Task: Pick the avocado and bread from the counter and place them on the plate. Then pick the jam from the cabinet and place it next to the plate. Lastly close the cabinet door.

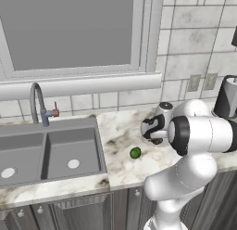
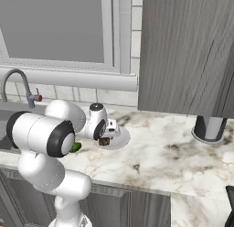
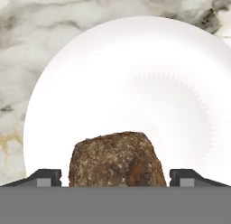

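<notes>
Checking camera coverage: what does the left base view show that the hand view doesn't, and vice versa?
Left base only: avocado on the counter, sink, faucet, window, the arm. Hand only: gripper fingertips open, a gap between each and the bread; most of the plate bare. Both: bread, plate, counter.

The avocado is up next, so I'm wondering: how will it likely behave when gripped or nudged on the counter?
The avocado looks glossy and egg-shaped, so it may slip between fingers. Sitting loose on the flat counter, it would probably roll if bumped. It looks small, so likely light.
</notes>
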Tool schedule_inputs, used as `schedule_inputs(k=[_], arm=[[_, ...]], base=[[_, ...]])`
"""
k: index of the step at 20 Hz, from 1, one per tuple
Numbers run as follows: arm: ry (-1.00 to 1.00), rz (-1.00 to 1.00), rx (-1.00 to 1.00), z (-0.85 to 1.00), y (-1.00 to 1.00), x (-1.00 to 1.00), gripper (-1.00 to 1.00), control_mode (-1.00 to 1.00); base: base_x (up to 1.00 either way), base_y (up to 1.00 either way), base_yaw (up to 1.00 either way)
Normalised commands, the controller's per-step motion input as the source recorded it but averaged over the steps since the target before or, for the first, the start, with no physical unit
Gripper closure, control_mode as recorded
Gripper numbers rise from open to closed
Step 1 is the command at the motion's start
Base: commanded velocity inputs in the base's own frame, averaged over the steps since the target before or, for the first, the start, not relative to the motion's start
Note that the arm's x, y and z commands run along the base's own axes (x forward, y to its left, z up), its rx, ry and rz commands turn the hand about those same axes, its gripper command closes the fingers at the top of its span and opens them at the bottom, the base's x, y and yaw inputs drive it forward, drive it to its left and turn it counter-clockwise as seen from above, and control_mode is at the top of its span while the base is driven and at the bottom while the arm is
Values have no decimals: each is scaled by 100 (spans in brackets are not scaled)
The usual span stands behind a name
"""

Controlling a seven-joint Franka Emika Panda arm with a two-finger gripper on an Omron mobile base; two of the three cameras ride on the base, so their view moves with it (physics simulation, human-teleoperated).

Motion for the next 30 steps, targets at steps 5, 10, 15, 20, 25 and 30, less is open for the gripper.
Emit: schedule_inputs(k=[5,10,15,20,25,30], arm=[[-1,0,3,14,-2,0,-100,-100],[-4,0,5,40,0,0,-100,-100],[-2,-1,0,37,0,-20,-100,-100],[0,-13,0,28,17,-37,-100,-100],[0,-15,3,25,23,-49,-100,-100],[1,-10,11,17,24,-49,-100,-100]], base=[[0,0,0],[0,0,0],[0,0,0],[0,0,0],[0,0,0],[0,0,0]])
